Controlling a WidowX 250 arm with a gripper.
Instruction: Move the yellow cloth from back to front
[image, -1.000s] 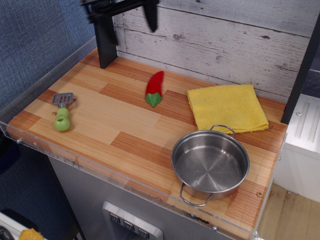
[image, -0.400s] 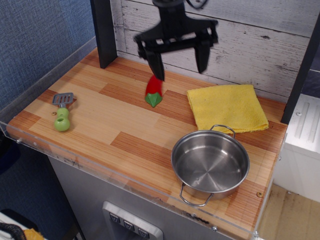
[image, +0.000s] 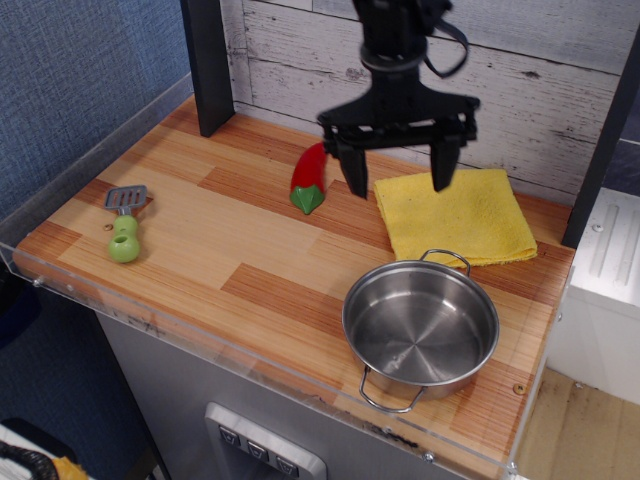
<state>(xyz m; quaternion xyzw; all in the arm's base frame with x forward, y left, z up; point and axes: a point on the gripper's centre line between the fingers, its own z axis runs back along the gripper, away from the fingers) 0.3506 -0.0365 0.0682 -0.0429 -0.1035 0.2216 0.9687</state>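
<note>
The yellow cloth (image: 460, 218) lies folded and flat at the back right of the wooden table, just behind the steel pot (image: 420, 326). My gripper (image: 397, 183) hangs open above the cloth's left edge. One black finger (image: 354, 172) is over the bare wood left of the cloth. The other finger (image: 440, 164) is over the cloth's back part. The jaws hold nothing. The fingertips look a little above the surface.
A red pepper (image: 309, 178) lies just left of the gripper. A green-handled spatula (image: 124, 224) lies at the table's left. A black post (image: 208, 62) stands at the back left. A clear rim (image: 250, 350) edges the table front. A white plank wall is behind.
The gripper has swung in from the back left, moving right and down, and now hangs over the cloth's left edge. It stays open. The cloth, pot and pepper have not moved.
</note>
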